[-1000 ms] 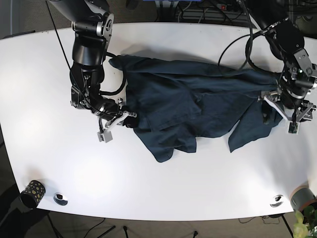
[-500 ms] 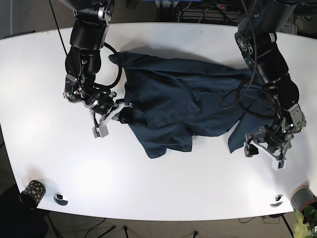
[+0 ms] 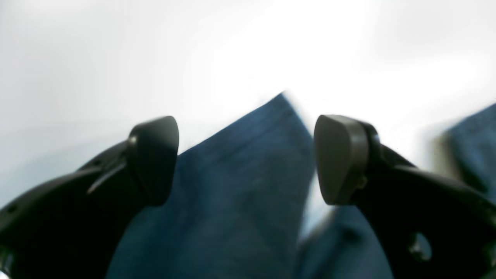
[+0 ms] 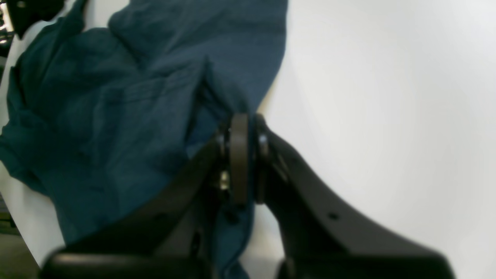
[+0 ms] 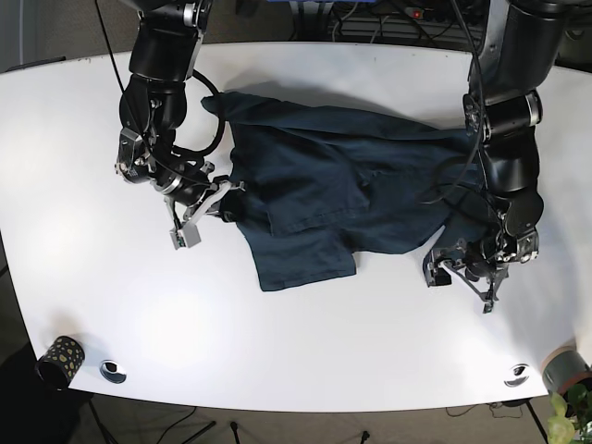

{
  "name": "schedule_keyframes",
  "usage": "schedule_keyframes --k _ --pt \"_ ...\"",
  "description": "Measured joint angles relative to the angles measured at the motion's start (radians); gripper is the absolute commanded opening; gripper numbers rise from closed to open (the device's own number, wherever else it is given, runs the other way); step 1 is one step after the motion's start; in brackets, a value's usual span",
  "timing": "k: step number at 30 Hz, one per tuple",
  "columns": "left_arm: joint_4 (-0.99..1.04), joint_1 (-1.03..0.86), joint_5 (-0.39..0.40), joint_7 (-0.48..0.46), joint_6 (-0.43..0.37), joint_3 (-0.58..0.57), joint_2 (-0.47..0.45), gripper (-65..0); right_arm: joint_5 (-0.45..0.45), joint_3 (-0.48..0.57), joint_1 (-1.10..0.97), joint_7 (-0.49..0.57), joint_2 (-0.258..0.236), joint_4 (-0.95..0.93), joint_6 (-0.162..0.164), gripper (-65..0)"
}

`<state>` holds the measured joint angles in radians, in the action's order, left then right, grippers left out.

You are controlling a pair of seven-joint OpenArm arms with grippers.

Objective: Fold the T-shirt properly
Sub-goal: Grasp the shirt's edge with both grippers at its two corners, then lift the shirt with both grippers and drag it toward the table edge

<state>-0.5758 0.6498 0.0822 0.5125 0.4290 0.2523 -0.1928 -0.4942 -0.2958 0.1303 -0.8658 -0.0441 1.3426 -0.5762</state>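
— Jaws on the left gripper [image 3: 246, 159] apart, straddling a pointed corner of the T-shirt [image 5: 342, 190] without touching it; on the right gripper [image 4: 242, 159] pressed together, clamped on a fold at the shirt's edge

— Where exactly on the table [image 5: 305, 342]?

— Lying crumpled and partly doubled over across the middle, dark blue, wider than deep in the base view. Left gripper [image 5: 460, 275] at the lower corner on that view's right, right gripper [image 5: 205, 211] at the edge on its left

— Which step, then?

— Looks like taking hold at both ends before spreading or folding. One end gripped, the other only lined up

— And next?

— Probably closing on that corner, low enough to catch cloth and not bare table. Then likely lifting both ends together, keeping the fabric taut so no layers bunch

— Surface?

— White, smooth, glossy, cloth apt to slide. Small patterned cup [image 5: 61, 359] at the near left corner, two round fittings near the front edge, dark floor and cables beyond
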Motion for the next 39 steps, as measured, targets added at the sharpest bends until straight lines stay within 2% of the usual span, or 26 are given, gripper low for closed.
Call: schedule_keyframes --k 5,8,10,12,14,15,16,22,25,30,32,36,39 --pt "0.05 0.023 0.013 -0.021 -0.002 -0.11 -0.011 -14.4 0.001 0.0 -0.008 -0.003 0.002 0.0 0.0 -65.0" --pt "0.05 0.02 0.022 -0.033 0.002 -0.14 -0.01 -20.3 0.001 0.0 -0.009 -0.003 0.002 0.006 0.0 -65.0" --pt "0.051 0.018 0.024 -0.028 0.001 -0.146 -0.013 -33.5 0.001 0.0 -0.01 -0.003 0.003 0.022 0.0 -65.0" --pt "0.05 0.009 0.026 -0.022 0.0 -0.146 -0.016 -43.9 0.0 0.0 -0.011 -0.003 0.003 0.043 0.0 -65.0" --pt "0.045 -0.005 0.027 -0.035 0.001 -0.144 -0.019 -58.9 0.0 0.001 -0.01 -0.003 0.002 0.06 0.0 -65.0" --pt "0.045 -0.009 0.034 -0.039 0.0 -0.144 -0.019 -63.6 0.0 0.001 -0.009 -0.003 0.002 0.063 0.0 -65.0" --pt "0.045 -0.01 0.035 -0.04 0.001 -0.143 -0.022 -65.0 0.0 0.001 -0.008 -0.002 0.002 0.064 0.0 -65.0" --pt "0.045 -0.017 0.054 -0.031 0.014 -0.138 -0.041 -65.0 0.0 0.001 -0.007 -0.003 0.0 0.064 0.0 -65.0" --pt "0.02 -0.033 0.057 -0.019 0.016 -0.122 -0.042 -65.0 0.005 0.006 -0.011 -0.012 -0.018 0.097 -0.001 -65.0" --pt "-0.203 -0.119 0.011 0.19 0.011 -0.013 -0.038 -65.0 0.009 0.008 0.02 -0.009 -0.068 0.162 -0.002 -65.0" --pt "-0.304 -0.153 0.005 0.248 0.006 0.02 -0.044 -65.0 0.013 0.006 0.044 -0.01 -0.089 0.161 -0.003 -65.0" --pt "-0.481 -0.155 -0.003 0.325 0.001 0.024 -0.051 -65.0 0.016 0.006 0.099 -0.009 -0.108 0.162 -0.001 -65.0" --pt "-0.578 -0.137 0.021 0.358 0.01 0.02 -0.043 -65.0 0.013 0.032 0.145 -0.009 -0.138 0.161 -0.005 -65.0"
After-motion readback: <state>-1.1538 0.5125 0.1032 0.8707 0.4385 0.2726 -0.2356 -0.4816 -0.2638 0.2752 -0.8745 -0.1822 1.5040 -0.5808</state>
